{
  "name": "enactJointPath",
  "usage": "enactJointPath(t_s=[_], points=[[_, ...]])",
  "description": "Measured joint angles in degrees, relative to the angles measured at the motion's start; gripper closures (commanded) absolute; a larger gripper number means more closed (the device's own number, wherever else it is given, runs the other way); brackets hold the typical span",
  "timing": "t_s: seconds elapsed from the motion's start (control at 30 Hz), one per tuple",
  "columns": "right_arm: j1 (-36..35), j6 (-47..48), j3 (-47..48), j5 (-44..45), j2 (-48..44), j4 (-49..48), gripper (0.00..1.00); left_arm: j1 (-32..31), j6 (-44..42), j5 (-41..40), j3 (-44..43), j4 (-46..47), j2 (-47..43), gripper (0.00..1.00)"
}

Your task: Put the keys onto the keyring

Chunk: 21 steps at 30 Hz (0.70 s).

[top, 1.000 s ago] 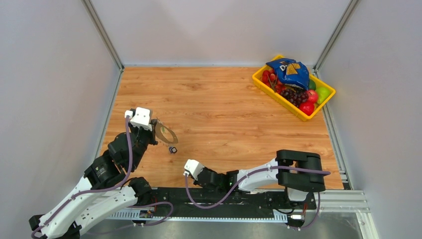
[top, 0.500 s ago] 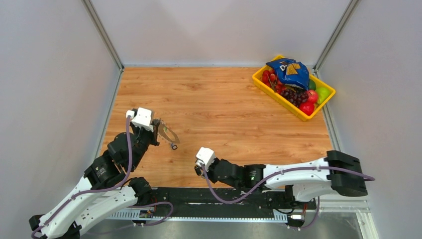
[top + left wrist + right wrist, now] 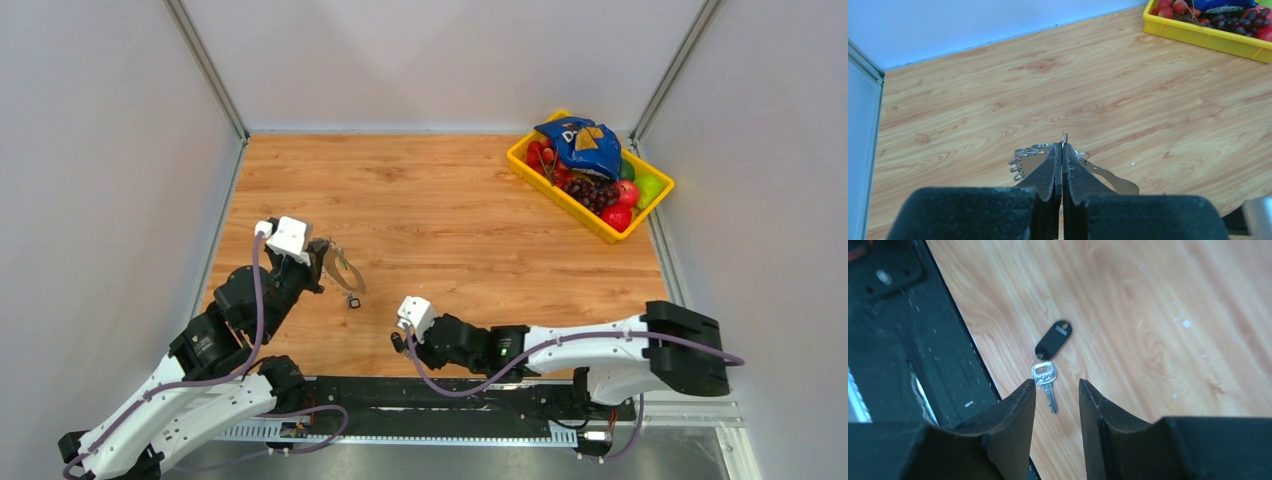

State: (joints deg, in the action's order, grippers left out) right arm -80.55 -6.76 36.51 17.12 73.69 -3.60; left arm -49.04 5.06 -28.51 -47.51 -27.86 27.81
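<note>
My left gripper [image 3: 326,264] is shut on the keyring [image 3: 342,270], a thin silver hoop held above the table's left side. A small dark-tagged key [image 3: 352,299] dangles from it. In the left wrist view the hoop's edge [image 3: 1064,136] pokes out between the shut fingertips of the left gripper [image 3: 1062,148], with small wire loops [image 3: 1022,156] to the left. My right gripper [image 3: 400,338] hovers low near the front edge. In its wrist view the right gripper [image 3: 1057,388] is open over a silver key [image 3: 1046,380] with a black tag [image 3: 1054,339] lying flat, untouched.
A yellow basket [image 3: 524,166] of fruit with a blue snack bag [image 3: 582,143] stands at the back right, also the yellow basket [image 3: 1198,36] in the left wrist view. The black base rail [image 3: 893,340] runs just beside the lying key. Grey walls enclose the table.
The right arm stretched out and its gripper moved right and slightly forward, then opened over the lying key. The left gripper shifted the keyring slightly; the hanging key swung a little.
</note>
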Motion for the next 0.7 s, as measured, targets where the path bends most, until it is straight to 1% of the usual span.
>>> enactJointPath(t_s=[0.17, 0.53, 0.7], points=[[0.0, -0.5, 0.8, -3.4, 8.4, 1.2, 0.56, 0.0, 0.0, 0.0, 0.2, 0.3, 0.0, 1.00], [0.0, -0.4, 4.2, -5.0, 15.5, -0.9, 0.50, 0.0, 0.0, 0.0, 0.6, 0.3, -0.4, 1.00], [0.1, -0.4, 4.8, -5.3, 17.6, -1.7, 0.50, 0.0, 0.0, 0.0, 0.7, 0.3, -0.4, 1.00]])
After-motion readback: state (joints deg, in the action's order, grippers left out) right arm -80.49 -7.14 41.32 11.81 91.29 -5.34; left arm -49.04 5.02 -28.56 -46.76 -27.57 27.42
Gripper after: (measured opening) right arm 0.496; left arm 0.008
